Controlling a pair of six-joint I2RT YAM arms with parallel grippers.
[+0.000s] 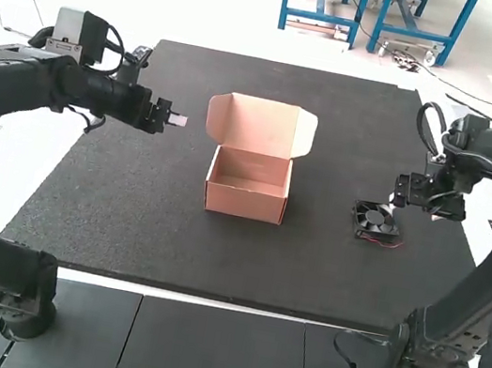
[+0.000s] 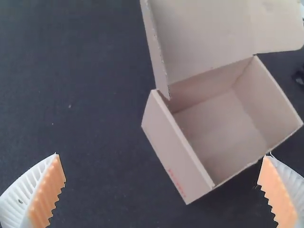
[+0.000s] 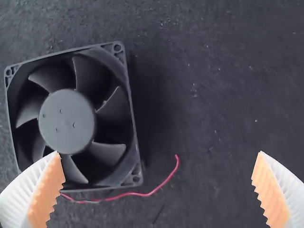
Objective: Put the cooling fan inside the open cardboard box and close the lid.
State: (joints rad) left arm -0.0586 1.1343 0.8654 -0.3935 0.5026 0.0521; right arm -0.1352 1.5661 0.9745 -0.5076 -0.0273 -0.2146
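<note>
Cardboard box (image 1: 248, 184) sits about mid-bench (image 1: 107, 217), upright and open. Its lid (image 1: 258, 125) stands up along the box's far side, with the side tabs folded slightly inward. Left wrist view looks straight into it: bare cardboard floor and walls.

Cooling fan (image 1: 376, 222) lies flat on the bench, between the box and the right edge, apart from the box. It has a black square frame, with hub and blades facing up. A thin red wire (image 3: 142, 191) trails from it onto the mat on the near side.

Left end effector (image 1: 174, 118) hangs over the bench to the left of the box, toward the far-left part, pointing at the lid. It isn't touching the box. Its fingers are spread wide with nothing between them; they are white and ribbed with orange pads (image 2: 45, 194).

Right end effector (image 1: 425, 204) is above the bench just to the right of the fan, toward the right edge. Its fingers are also spread wide and hold nothing. In the right wrist view one orange pad (image 3: 45, 194) overlaps the fan's frame corner and the other sits over bare mat. Can't tell if that finger contacts the fan or is above it.
</note>
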